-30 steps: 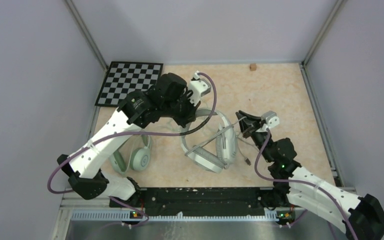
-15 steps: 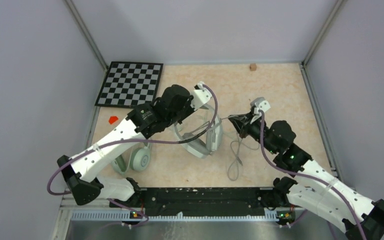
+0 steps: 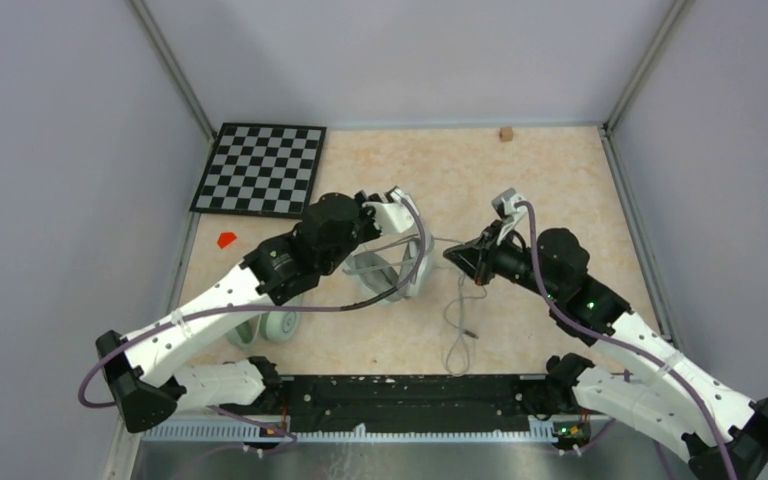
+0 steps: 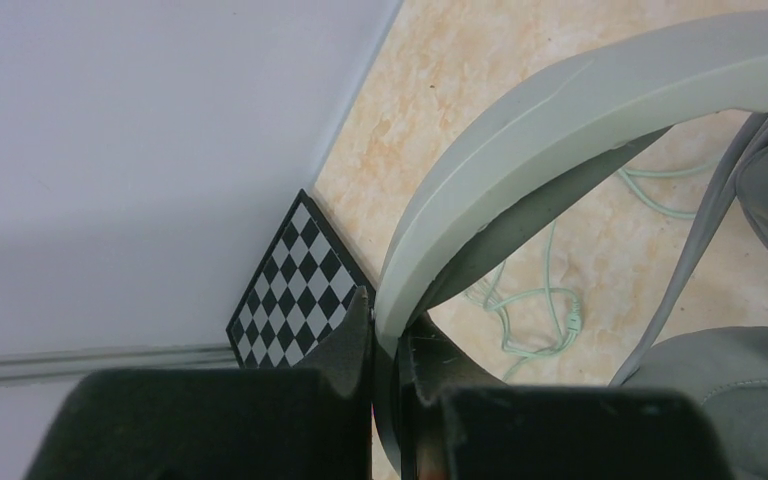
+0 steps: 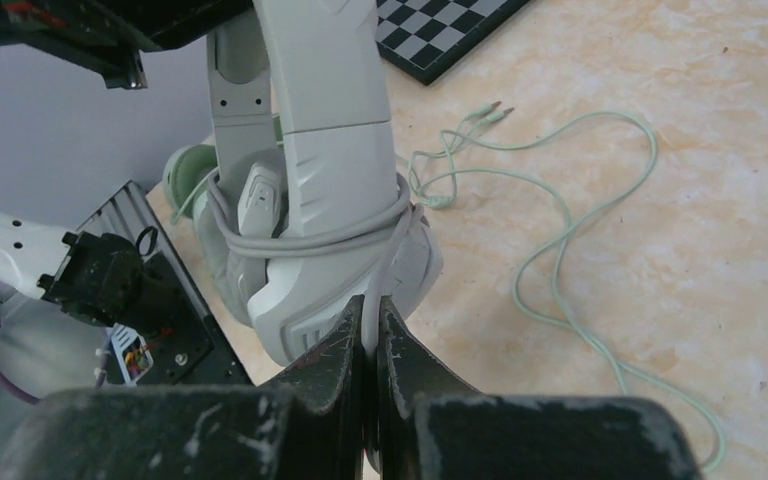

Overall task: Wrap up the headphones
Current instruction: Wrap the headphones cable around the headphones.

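The left tool (image 4: pixel 388 335) is clamped shut on the headband of the white headset (image 3: pixel 392 272), near the middle of the surface (image 3: pixel 560 180), with the cups hanging below the band; whether they touch the surface I cannot tell. The right tool (image 5: pixel 370 318) is closed too, pinching the grey cable (image 5: pixel 310 243) just in front of one cup; the cable runs in loops around the headset's arm above that cup, and from above a slack length trails down towards the near edge. The mint-green headset (image 3: pixel 280 325) lies on the surface to the left, partly hidden under the left arm; its pale-green cable (image 5: pixel 570 250) sprawls loose and unwound across the surface. A checkerboard (image 3: pixel 260 165) sits in the far left corner; a small red piece (image 3: pixel 226 240) lies just off its near edge; a small brown block (image 3: pixel 506 133) rests at the far edge.
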Available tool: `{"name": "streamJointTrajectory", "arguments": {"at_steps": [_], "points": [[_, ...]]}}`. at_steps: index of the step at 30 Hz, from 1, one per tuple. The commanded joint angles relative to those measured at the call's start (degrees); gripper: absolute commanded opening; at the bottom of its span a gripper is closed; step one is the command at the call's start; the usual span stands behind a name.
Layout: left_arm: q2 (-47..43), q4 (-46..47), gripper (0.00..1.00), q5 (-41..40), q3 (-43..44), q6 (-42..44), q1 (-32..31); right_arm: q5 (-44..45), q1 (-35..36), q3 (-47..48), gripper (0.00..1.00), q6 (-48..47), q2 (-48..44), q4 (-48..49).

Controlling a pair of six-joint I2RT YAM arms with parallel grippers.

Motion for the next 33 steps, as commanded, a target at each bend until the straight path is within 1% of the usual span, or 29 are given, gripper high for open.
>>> {"name": "streamJointTrajectory", "arguments": {"at_steps": [1,4,6,16,21,25,28,31,33], "points": [[-3.76,3.03,0.0,-1.69,-2.91,4.07,0.9,3.58,-0.63,5.58,0.0,1.17,-0.67,1.55],[-5.06,2.62,0.0,0.38,-3.68,4.16,0.84,8.24,-0.68,6.46,0.0,0.39,-0.42,-0.7],[-5.82,2.25,0.0,2.06,-4.11,4.45,0.84,9.71,-0.7,6.5,0.0,-0.26,-0.45,-1.59],[-7.73,2.03,0.0,8.35,-5.79,4.84,0.84,9.26,-0.7,6.53,0.0,-0.5,0.53,-3.04],[-7.37,2.68,0.0,7.65,-6.11,4.75,0.84,7.92,-0.72,7.58,0.0,-0.73,1.38,-4.32],[-5.24,4.05,0.0,0.46,-5.49,3.02,0.84,2.52,-0.72,8.0,0.0,0.59,0.15,-4.28],[-3.5,4.44,0.0,-4.63,-4.65,1.23,0.84,-5.19,-0.68,7.2,0.0,3.08,-0.63,-2.05],[-2.12,4.76,0.0,-8.49,-3.78,-0.75,0.85,-14.49,-0.72,4.21,0.0,7.26,-0.86,5.2],[-0.97,4.37,0.0,-10.95,-2.78,-3.22,0.84,-20.47,-0.7,2.02,0.02,9.99,-0.4,11.19]]}}
